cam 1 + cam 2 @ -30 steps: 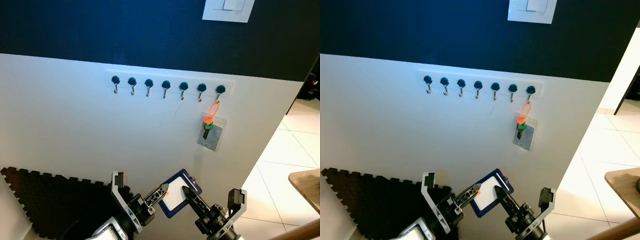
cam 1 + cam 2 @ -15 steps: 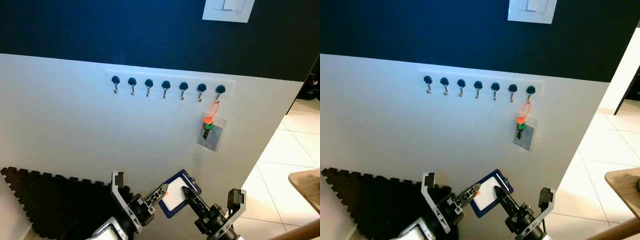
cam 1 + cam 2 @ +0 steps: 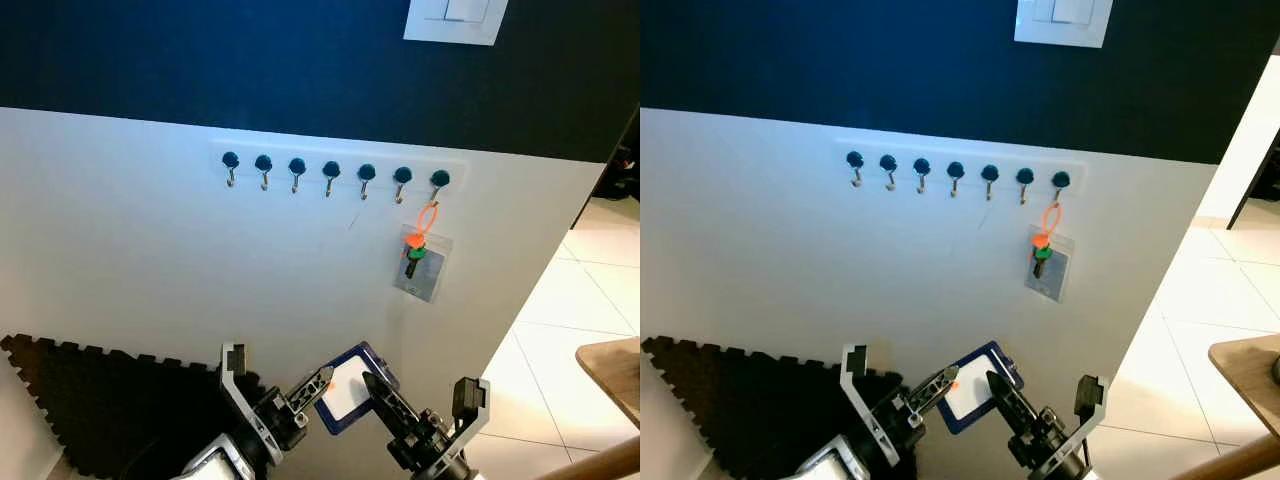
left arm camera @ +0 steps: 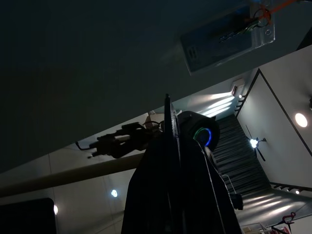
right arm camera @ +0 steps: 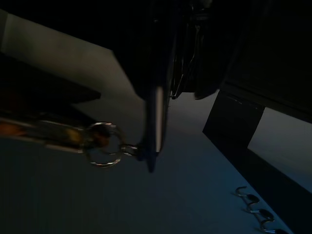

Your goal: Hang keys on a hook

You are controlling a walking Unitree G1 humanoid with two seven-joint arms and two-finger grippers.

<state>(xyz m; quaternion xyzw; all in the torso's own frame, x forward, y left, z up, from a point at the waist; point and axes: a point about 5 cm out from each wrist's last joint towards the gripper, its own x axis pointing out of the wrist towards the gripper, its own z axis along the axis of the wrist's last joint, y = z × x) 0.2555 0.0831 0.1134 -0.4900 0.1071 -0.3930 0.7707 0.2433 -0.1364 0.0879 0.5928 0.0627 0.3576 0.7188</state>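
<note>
Head views downward, wrist views upward

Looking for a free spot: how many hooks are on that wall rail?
7, in one row along the white rail. The hook at the robot's far right carries keys on an orange loop; the other six, starting from the leftmost, hang empty.

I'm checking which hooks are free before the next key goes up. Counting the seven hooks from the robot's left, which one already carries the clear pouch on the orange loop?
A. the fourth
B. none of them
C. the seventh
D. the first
C: the clear pouch hangs by its orange loop from the seventh hook, at the right end of the hook rail.
</note>
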